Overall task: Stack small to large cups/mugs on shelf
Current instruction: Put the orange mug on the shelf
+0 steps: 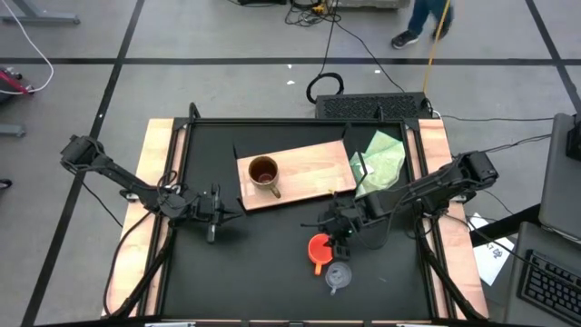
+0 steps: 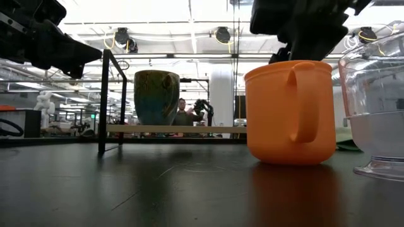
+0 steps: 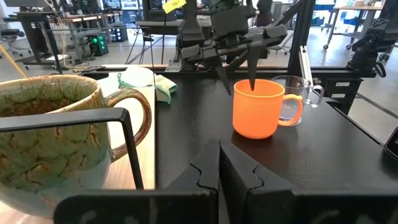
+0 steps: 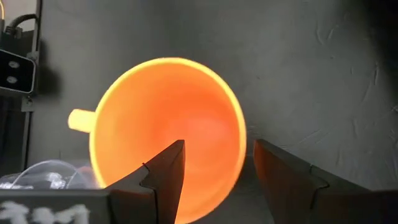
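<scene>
I have the right tool (image 4: 214, 180) spread wide and hanging directly over the orange cup (image 4: 168, 134), one finger inside the mouth and the other outside the wall, gripping nothing yet. My worry is the close: if the fingers land off the wall's centre they could shove the cup sideways or tip it, and the clear cup (image 1: 338, 275) stands just beside it on the desk (image 1: 263, 263), near enough to get knocked by the cup or the tool. A thin pinch on a smooth rim may also slip once lifted. The brown-gold mug (image 1: 263, 173) sits upright on the shelf (image 1: 309, 163), so I judge the orange cup must drop inside it; a tilted carry could catch the mug's rim. The left tool (image 3: 219, 180) waits shut and empty near the shelf's bracket. I can read no brand, label or writing anywhere.
</scene>
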Controlling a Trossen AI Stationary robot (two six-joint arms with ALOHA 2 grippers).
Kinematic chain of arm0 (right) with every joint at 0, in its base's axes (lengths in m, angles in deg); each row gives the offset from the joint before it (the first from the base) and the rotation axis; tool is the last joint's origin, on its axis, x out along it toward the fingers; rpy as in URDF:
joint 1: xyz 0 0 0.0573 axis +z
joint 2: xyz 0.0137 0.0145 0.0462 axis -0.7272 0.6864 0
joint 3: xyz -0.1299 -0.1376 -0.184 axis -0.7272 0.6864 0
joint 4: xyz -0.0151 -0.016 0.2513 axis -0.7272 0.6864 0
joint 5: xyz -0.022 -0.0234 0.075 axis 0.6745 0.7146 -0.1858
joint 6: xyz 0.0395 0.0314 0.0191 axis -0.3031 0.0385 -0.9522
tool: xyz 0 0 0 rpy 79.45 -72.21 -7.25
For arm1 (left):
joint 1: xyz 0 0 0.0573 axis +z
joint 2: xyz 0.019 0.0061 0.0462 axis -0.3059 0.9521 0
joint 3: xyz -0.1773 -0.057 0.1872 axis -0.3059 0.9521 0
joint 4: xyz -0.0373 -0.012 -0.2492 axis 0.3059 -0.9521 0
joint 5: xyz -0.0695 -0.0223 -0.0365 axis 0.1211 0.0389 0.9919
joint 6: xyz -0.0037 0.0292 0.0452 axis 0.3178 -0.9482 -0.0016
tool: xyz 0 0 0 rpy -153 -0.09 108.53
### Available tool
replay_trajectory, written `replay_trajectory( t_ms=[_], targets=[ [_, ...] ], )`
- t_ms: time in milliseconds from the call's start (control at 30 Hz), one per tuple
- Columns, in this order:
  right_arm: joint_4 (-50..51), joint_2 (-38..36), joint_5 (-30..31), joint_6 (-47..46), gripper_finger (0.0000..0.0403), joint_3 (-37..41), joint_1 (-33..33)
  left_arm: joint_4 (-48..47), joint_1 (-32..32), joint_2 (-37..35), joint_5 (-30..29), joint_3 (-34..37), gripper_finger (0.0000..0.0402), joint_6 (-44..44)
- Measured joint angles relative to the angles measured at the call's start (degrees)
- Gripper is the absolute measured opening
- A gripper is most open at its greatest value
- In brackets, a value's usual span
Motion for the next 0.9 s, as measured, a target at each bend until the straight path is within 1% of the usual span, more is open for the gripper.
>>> replay_trajectory(
  t_ms=[300,400,633,900],
  targets=[
    [-0.53,1.06,0.00,0.08,0.0185,0.00,0.00,-0.09,-0.01,-0.01,0.38,-0.02,0.0010,-0.20],
    [-0.33,1.10,0.00,0.57,0.0177,0.00,0.02,-0.12,-0.01,-0.01,0.44,-0.02,0.0010,-0.19],
    [-0.35,1.10,0.00,2.68,0.0124,0.00,0.00,-0.24,0.01,-0.01,0.84,-0.02,0.0010,-0.13],
    [-1.23,1.10,0.09,4.33,0.0043,0.00,0.00,-0.29,-0.01,-0.01,1.14,-0.02,0.0010,-0.11]
  ],
)
